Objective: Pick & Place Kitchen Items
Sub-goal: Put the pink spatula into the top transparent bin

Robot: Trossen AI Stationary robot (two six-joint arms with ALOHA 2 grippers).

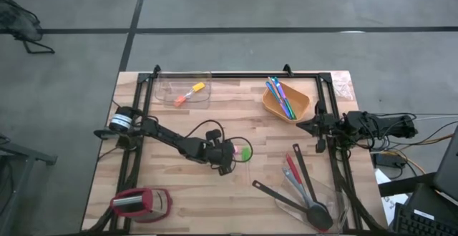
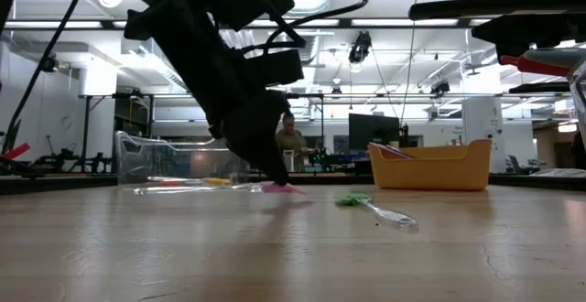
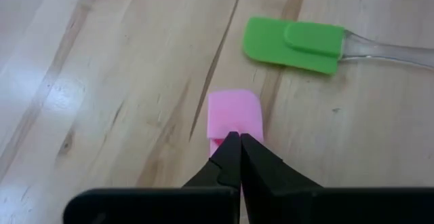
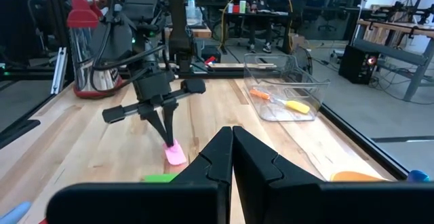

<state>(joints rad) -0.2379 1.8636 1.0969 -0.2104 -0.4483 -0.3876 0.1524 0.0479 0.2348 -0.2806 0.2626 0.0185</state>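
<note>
Pinched between our left hand (image 3: 240, 142) fingertips is the near end of the pink spatula (image 3: 234, 114), which lies flat on the wooden surface (image 3: 102, 81) mid-table, just beside the green spatula (image 3: 293, 44) with its clear handle. We judge the pink head light, soft and bendy, so it may flex or slip; a hold nearer the stiffer neck would suit better. Our right hand (image 4: 232, 146) waits with its fingers together near the orange tub (image 1: 286, 101).
</note>
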